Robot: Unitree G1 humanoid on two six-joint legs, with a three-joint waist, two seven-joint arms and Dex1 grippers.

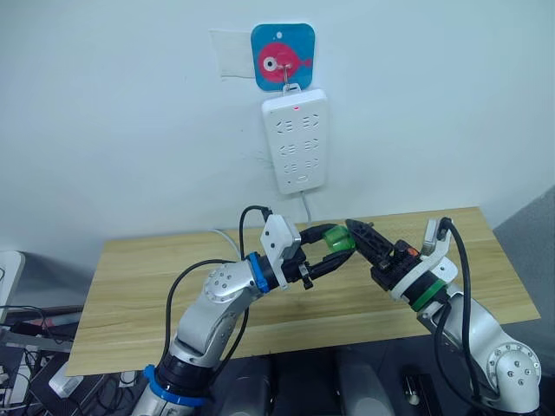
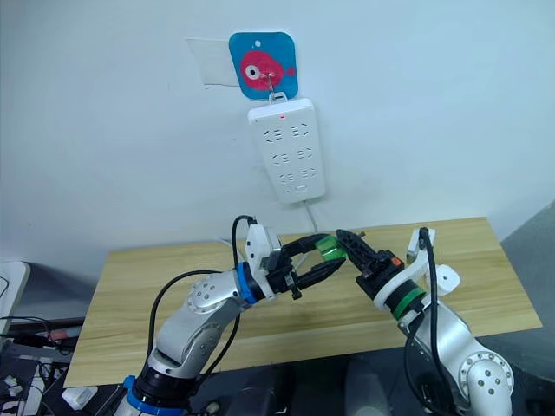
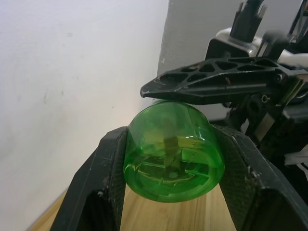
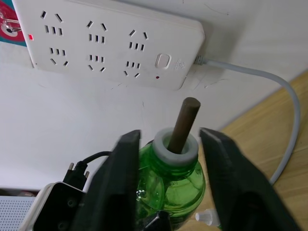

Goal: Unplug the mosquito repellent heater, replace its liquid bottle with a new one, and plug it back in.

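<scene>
Above the light wooden table, a translucent green liquid bottle with a brown wick is clamped by the left gripper. Around its white neck, the right gripper is held apart. A long white power strip is hung on the wall behind.

Clear green liquid bottle with a white neck collar and a brown wick. Black fingers on the left gripper and the right gripper. White power strip on the wall, one small red light near its top, white cable trailing from it. Above the power strip, a blue square hook plate with a pink fish with a white eye. Below it, a pale wood-grain table. Blue ring at the left wrist, green ring at the right.
</scene>
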